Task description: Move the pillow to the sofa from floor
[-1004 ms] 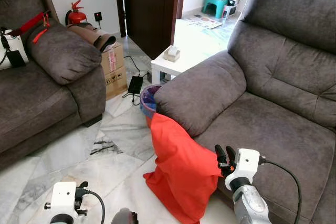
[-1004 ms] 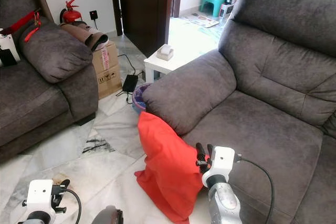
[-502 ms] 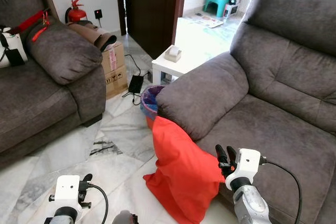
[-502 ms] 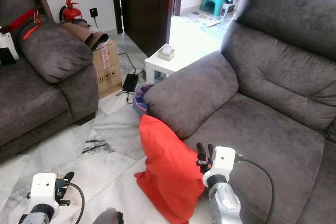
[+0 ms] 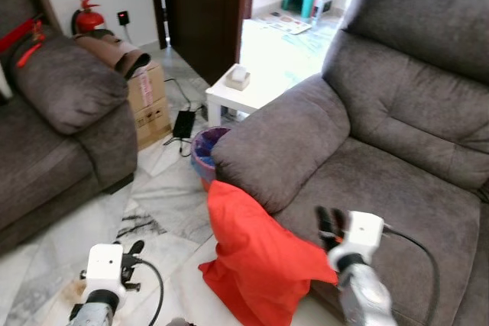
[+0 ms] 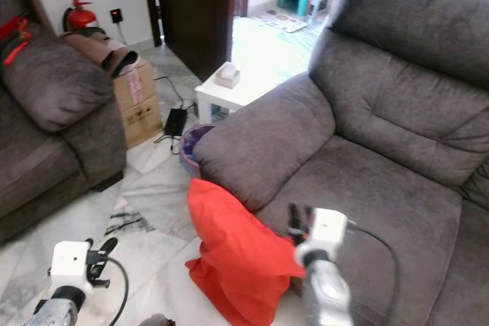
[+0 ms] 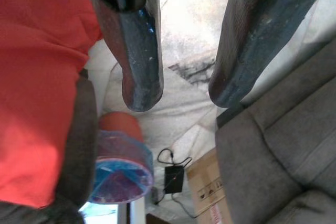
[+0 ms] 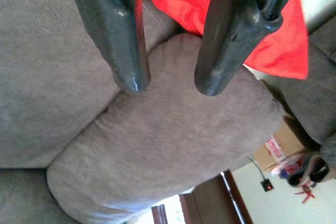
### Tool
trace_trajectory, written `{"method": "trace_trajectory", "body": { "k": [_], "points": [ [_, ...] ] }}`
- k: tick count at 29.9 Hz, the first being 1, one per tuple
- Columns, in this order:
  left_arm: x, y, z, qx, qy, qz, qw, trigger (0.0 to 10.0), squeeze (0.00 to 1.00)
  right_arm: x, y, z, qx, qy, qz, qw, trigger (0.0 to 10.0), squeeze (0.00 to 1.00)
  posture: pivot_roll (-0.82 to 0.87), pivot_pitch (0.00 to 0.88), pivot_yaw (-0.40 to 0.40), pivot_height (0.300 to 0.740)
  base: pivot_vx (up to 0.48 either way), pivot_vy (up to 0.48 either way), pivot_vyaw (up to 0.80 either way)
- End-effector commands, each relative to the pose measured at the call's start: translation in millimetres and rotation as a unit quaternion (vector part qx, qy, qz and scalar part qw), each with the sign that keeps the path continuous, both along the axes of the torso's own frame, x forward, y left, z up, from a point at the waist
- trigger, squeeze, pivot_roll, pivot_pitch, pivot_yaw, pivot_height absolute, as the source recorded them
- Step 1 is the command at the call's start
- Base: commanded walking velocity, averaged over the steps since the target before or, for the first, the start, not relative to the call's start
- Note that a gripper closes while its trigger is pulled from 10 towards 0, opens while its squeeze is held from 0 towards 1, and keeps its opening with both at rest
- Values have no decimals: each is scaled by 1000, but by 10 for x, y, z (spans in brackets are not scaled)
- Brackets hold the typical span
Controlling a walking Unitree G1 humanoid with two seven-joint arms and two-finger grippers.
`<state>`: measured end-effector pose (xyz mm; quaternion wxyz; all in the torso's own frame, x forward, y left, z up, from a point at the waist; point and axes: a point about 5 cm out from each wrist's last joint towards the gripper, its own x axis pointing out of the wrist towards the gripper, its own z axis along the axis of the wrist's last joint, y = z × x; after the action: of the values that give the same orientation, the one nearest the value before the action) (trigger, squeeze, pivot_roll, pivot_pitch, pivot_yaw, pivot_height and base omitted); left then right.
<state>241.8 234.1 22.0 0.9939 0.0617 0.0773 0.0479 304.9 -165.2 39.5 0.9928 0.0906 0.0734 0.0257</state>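
A red pillow [image 5: 256, 253] stands on the marble floor, leaning against the front of the grey sofa [image 5: 390, 188] below its armrest [image 5: 279, 146]. My right gripper [image 5: 330, 223] hovers over the sofa seat's front edge, just right of the pillow's top corner, fingers open and empty; its fingers [image 8: 128, 35] frame the armrest and a strip of pillow [image 8: 178, 1]. Low on the left, my left gripper [image 5: 131, 253] hangs above the floor, apart from the pillow. Its fingers [image 7: 139, 40] stand open with nothing between them.
A blue bin [image 5: 205, 154] sits on the floor beside the armrest, behind the pillow. A white side table [image 5: 241, 93], a cardboard box [image 5: 147, 101] and a second grey sofa [image 5: 53, 120] stand to the left. Open marble floor [image 5: 153, 204] lies between the sofas.
The whole view has shifted left and tilted, so the camera moved. The left gripper has risen a little into view. The right gripper stays beside the pillow's top.
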Motion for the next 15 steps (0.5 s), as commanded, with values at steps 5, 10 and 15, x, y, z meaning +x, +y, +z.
{"method": "trace_trajectory", "body": {
  "k": [5,10,15],
  "points": [
    [-12,-21,9,-6,3,-8,1000,10000,0,-79,-312,-221,-120,103,-2,987,10000,0,69,101,-38,652,0,0,0],
    [32,-5,62,-2,-4,-13,1000,10000,0,-73,-304,-201,-309,92,148,935,10000,1000,60,107,-30,652,0,0,0],
    [83,-6,100,1,-7,-21,1000,10000,0,-127,-266,-277,-448,102,284,842,10000,1000,55,113,-26,652,0,0,0]
  ]
}}
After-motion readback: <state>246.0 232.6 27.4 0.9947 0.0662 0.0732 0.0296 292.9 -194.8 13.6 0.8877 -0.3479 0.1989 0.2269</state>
